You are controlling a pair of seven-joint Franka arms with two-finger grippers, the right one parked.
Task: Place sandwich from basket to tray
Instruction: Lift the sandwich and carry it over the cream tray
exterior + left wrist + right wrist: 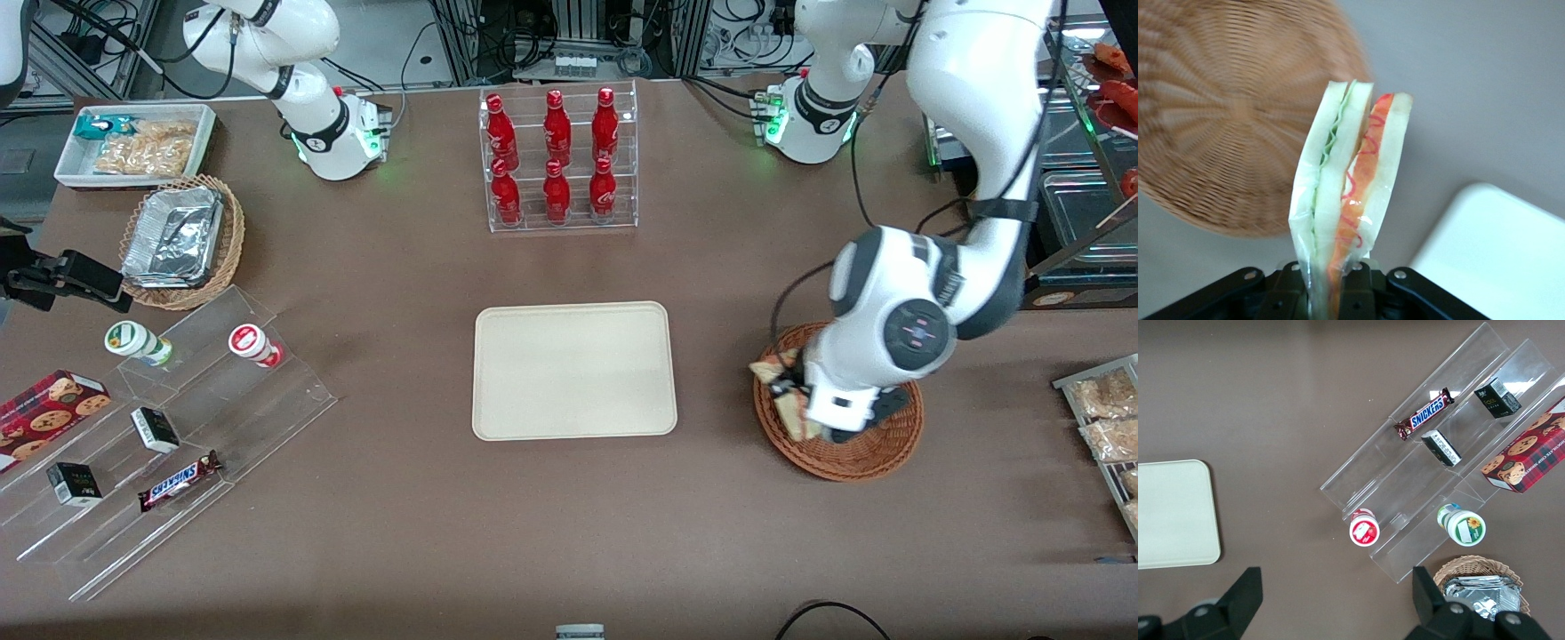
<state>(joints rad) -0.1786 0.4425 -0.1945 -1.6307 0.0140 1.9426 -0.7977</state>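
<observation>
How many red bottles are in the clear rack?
6 bottles. Three stand along the rack's upper shelf, three along the lower shelf. None looks hidden. The gripper holds the sandwich above the basket.

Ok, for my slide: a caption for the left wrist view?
Gripper shut on the sandwich, lifted above the basket, tray nearby.

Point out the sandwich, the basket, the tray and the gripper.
sandwich (1348,193), left wrist view, on its bread edge.
basket (858,458), front view, on its woven rim.
tray (573,369), front view, on its bare middle.
gripper (1331,293), left wrist view, shut on sandwich, above the basket.
</observation>
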